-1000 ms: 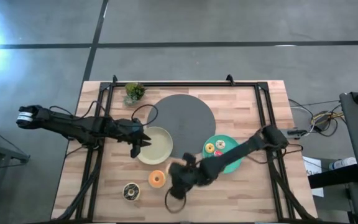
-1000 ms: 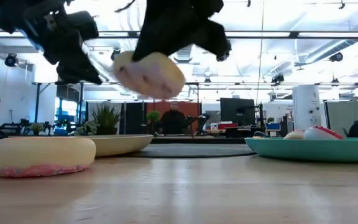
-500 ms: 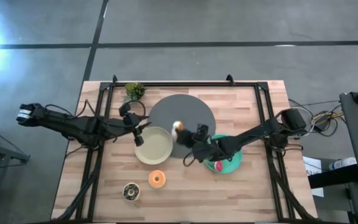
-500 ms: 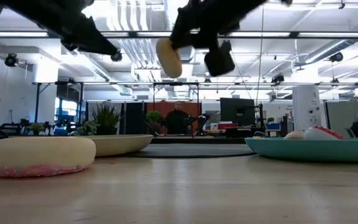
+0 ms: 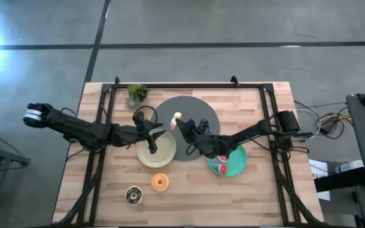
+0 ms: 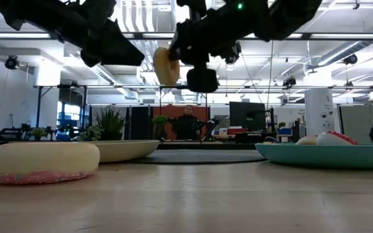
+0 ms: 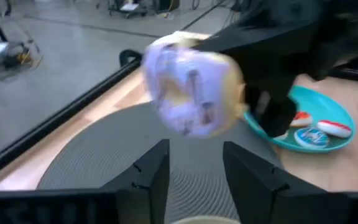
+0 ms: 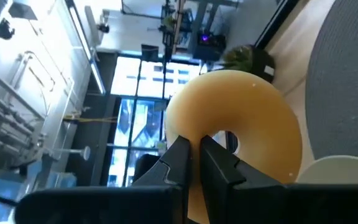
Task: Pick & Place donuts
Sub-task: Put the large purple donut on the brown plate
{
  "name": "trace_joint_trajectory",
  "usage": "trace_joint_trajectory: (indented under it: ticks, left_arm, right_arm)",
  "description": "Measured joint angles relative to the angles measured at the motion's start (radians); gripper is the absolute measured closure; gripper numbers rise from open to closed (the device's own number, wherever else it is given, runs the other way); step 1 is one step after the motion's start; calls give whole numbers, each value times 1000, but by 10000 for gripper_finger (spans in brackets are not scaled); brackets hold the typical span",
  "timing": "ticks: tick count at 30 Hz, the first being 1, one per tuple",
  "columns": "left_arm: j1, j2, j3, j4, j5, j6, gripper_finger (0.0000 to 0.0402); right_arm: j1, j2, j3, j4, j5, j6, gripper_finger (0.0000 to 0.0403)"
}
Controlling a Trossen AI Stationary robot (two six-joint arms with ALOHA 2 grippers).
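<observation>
The grey disc lay mid-worktop. The cream plate touched its front-left edge, the teal plate its front-right. Two donuts lay well before it. The plant stood behind-left. Above its left part, the right tool held a donut.

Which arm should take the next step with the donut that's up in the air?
Left, most likely. The right hand already grips the donut above the grey disc. The left hand is open and empty over the cream plate.
</observation>
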Motion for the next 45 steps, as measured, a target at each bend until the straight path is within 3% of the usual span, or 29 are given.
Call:
trace_joint_trajectory:
  ticks: [8,19,45]
  left_arm:
    - [-1,74,5,71,3,85,228]
    - [5,199,42,169,-41,141,227]
    - [16,189,39,158,-219,88,227]
  right_arm:
    - [-30,-2,-4,7,-17,43,385]
    - [-47,19,32,1,-64,52,385]
    - [-38,7,-5,9,-92,177,385]
